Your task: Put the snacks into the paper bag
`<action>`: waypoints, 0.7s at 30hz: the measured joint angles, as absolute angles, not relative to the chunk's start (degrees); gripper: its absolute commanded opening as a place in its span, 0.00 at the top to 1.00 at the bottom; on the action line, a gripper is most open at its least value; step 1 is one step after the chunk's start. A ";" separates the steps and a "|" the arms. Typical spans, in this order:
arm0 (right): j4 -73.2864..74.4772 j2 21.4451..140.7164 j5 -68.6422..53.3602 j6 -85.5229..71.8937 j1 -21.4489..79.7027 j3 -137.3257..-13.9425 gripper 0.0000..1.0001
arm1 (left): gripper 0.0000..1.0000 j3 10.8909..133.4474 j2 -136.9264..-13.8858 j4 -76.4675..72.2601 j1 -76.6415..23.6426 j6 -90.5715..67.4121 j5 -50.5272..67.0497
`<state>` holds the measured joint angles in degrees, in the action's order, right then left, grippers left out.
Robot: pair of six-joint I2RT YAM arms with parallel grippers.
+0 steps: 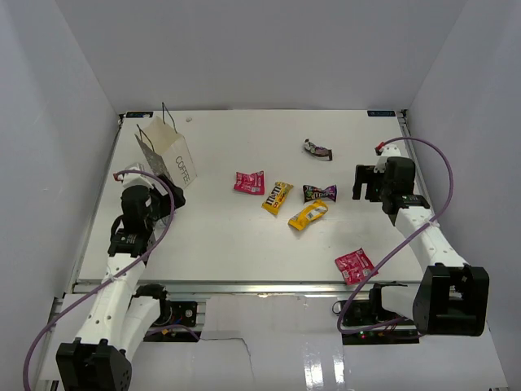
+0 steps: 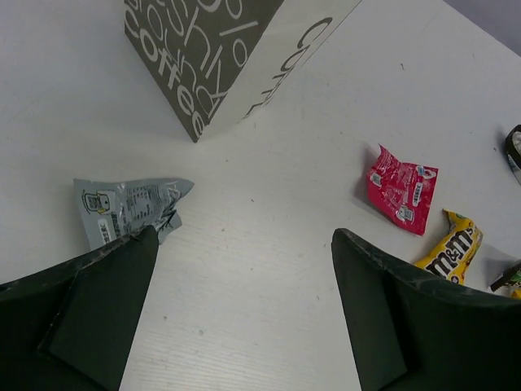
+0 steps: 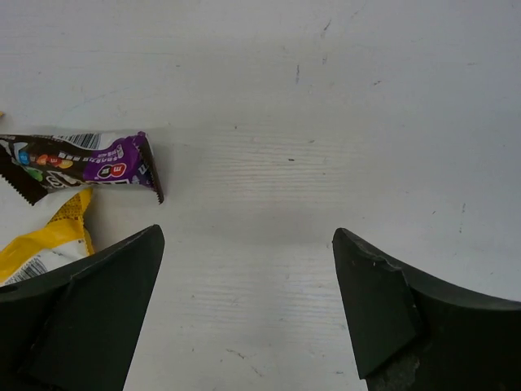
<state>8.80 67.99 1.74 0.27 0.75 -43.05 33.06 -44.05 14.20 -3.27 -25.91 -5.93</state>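
The right gripper point(image 3: 244, 232), jaws spread wide and holding nothing, hangs over bare table point(image 3: 326, 98). In its wrist view the purple packet point(image 3: 81, 159) lies at ten o'clock off the fingers, with a yellow packet point(image 3: 45, 244) just beside it at eight. A clean pick looks to call for sliding toward nine and straddling the purple wrapper across its narrow width, clear of the yellow one. The left gripper point(image 2: 244, 236), equally spread and empty, has the bag point(image 2: 220, 57) standing at twelve and a pink packet point(image 2: 400, 189) at two.
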 measured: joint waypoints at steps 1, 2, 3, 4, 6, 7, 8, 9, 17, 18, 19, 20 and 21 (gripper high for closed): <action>8.88 67.99 0.99 0.47 0.75 -43.20 0.10 | 0.02 33.12 -44.14 15.00 -3.27 -26.72 -5.93; 9.19 67.99 -0.32 1.45 0.75 -43.55 0.10 | 0.02 33.17 -44.16 15.70 -3.27 -27.90 -5.98; 9.47 67.99 -2.76 2.85 0.75 -44.05 0.10 | 0.02 33.19 -44.14 16.43 -3.27 -29.69 -6.04; 9.72 67.99 -5.23 4.58 0.69 -44.58 0.10 | 0.02 33.19 -44.07 17.26 -3.27 -31.81 -6.04; 11.42 67.99 -12.69 10.20 0.62 -46.06 0.10 | 0.02 33.19 -43.99 18.81 -3.27 -36.93 -6.15; 12.93 67.99 -16.97 14.11 0.89 -47.07 0.10 | 0.02 33.19 -43.92 19.51 -3.27 -39.64 -6.26; 14.52 67.99 -20.69 17.72 1.39 -48.01 0.10 | 0.02 33.19 -43.83 20.21 -3.27 -42.52 -6.46; 16.40 67.99 -24.29 21.87 2.11 -49.01 0.10 | 0.02 33.19 -43.81 20.91 -3.27 -45.28 -6.61; 28.49 68.38 -41.32 42.15 4.84 -51.13 0.10 | 0.12 36.40 -51.03 25.04 2.85 -65.12 -2.13; 28.69 68.60 -41.93 42.63 4.86 -51.11 0.10 | 0.20 36.77 -52.88 25.28 4.95 -67.46 -0.43; 28.84 68.84 -42.65 43.13 4.84 -51.11 0.10 | 0.20 37.15 -55.35 25.54 7.35 -70.24 1.45; 28.77 68.99 -43.13 43.31 4.84 -51.07 0.10 | 0.22 37.34 -57.39 25.71 8.58 -72.40 2.57; 28.64 69.04 -43.64 43.51 4.84 -50.89 0.10 | 0.25 37.50 -59.09 25.74 9.30 -74.63 3.55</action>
<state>28.64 69.04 -43.64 43.51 4.84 -50.89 37.50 -59.09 25.74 9.30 -74.63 3.55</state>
